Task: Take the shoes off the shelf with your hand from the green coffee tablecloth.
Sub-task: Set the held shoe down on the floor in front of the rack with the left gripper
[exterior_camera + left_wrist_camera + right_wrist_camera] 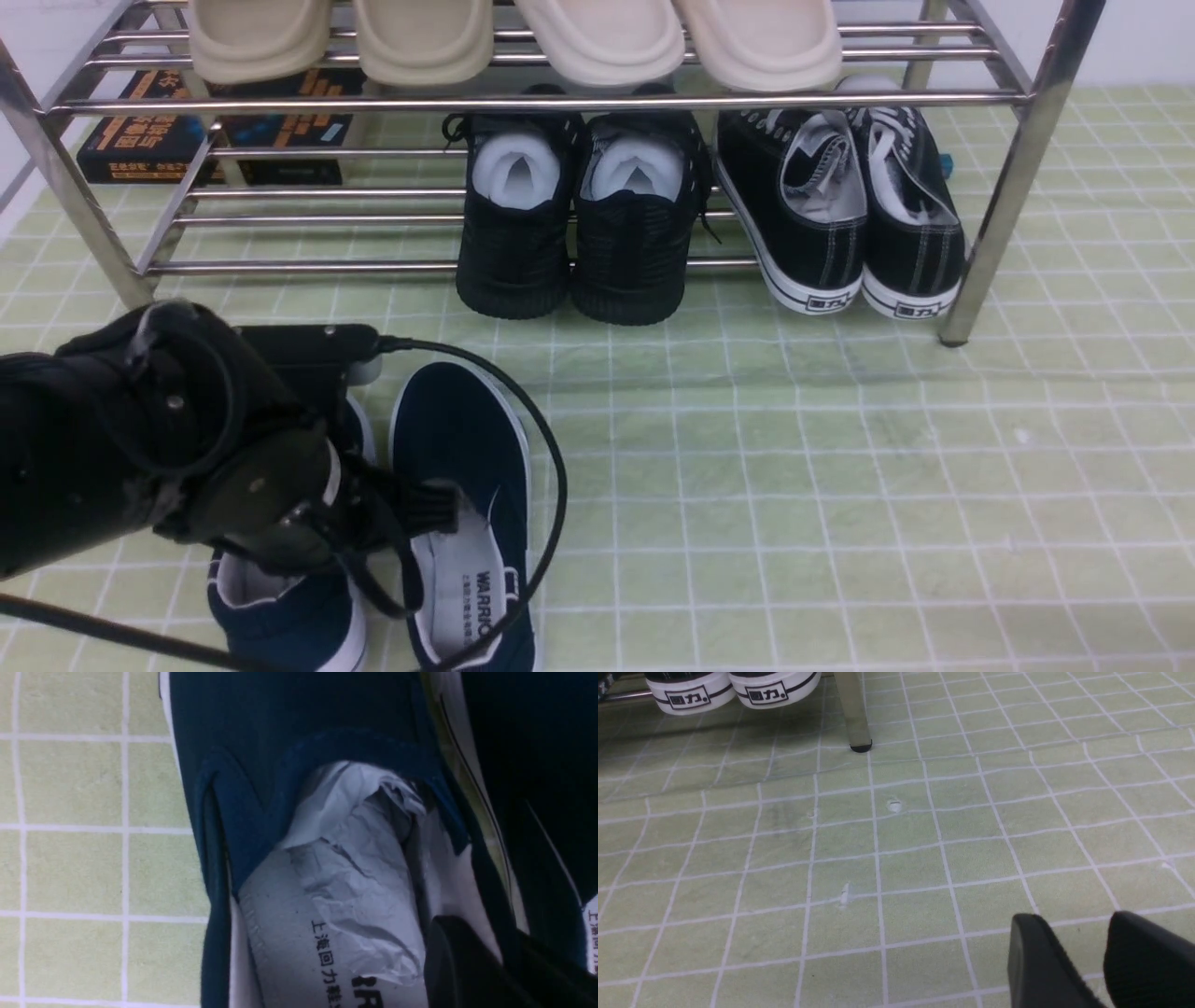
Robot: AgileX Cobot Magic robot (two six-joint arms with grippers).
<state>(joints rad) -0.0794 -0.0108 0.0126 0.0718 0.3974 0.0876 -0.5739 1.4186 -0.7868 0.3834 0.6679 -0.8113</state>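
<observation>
The left end effector is nearly closed, pinching the inner wall of the left navy shoe, with a finger inside one shoe's opening. The pair lies side by side on the green coffee tablecloth, just in front of the shelf. The right end effector hangs slightly parted and empty.

Grey-white insole of the navy canvas slip-on shoes: "WARRIOR", plus "上海回力鞋". White rubber heel patches on the black lace-up sneakers: "回力". Black box lettering unreadable.
</observation>
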